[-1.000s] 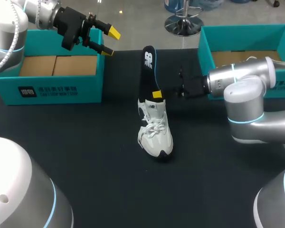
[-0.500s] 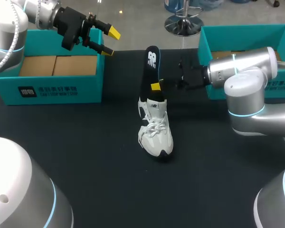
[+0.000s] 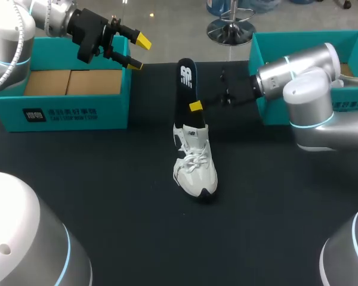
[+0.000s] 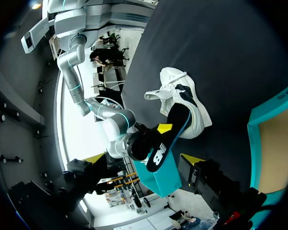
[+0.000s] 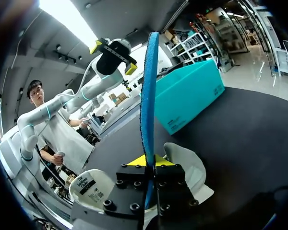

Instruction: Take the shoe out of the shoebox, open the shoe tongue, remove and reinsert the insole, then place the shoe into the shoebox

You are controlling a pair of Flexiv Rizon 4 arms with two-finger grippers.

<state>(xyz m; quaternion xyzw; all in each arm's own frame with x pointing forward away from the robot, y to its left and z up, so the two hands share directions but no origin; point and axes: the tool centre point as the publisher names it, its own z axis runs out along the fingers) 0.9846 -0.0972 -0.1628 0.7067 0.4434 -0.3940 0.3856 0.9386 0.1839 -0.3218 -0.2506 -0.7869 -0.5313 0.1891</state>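
Presently on view, item one: white sneaker (image 3: 195,167), standing on its sole mid-table, toe toward the near edge. Item two: black insole (image 3: 184,83), blue beneath, rising on end from the sneaker's collar. It looks light, thin and bendy, so it is best pinched low, close to the collar, where it flexes least. Right gripper (image 3: 196,106) has its fingers closed narrowly on it there. Left gripper (image 3: 136,52) hangs spread wide and empty at far left, over the teal shoebox (image 3: 71,116).

Black table (image 3: 119,196), white shoe (image 3: 195,170) at ctr, teal shoebox (image 3: 77,113) on L, 2nd shoebox (image 3: 298,39) on R
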